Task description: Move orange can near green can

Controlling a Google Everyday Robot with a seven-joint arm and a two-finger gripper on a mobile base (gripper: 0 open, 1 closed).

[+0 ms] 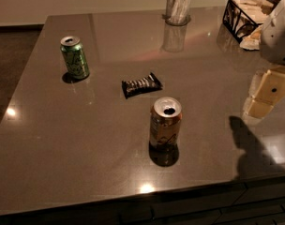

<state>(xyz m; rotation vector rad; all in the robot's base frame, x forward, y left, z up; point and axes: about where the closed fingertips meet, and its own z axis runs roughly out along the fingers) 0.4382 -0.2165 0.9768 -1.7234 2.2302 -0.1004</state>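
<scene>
Gripper (266,93): mine, at the right edge of the camera view, hanging over the table (63,139), well apart from both cans, holding nothing I can see; spread or pressed together, I cannot tell.
Orange can (165,123): upright near the front edge, hole in its silver top, contents dark and unseen.
Green can (75,57): upright at far left, well apart from the other can.
Snack bar (141,85): dark wrapper lying flat between the two cans.
Clear cup (177,8): at the back, holding white items I cannot identify.
Wire basket (237,14): back right corner, pale packets inside.
</scene>
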